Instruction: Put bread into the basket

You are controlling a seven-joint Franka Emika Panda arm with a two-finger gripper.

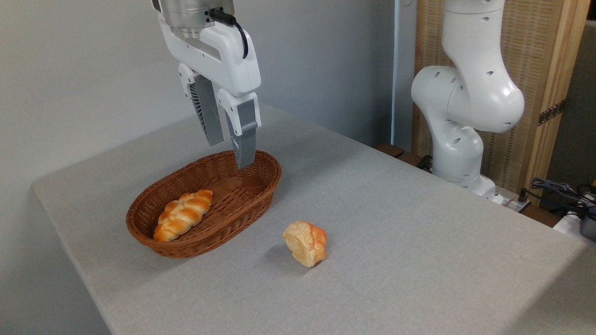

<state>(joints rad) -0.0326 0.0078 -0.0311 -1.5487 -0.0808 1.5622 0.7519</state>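
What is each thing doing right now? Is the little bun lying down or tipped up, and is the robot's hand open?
Bread: on the table, outside the basket, tipped on its edge, pale underside showing.
Basket: upright on the table, holding one loaf.
Braided loaf: lying flat inside the basket.
Gripper: open, empty, fingers apart, hanging above the basket's far end.
Table: bare, with a grey top.

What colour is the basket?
Brown woven wicker basket, seen in the fixed camera view.

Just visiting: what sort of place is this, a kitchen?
Probably a robot lab, not a kitchen: a white arm bolted beside a plain table, loose cables, and bread that looks fake.
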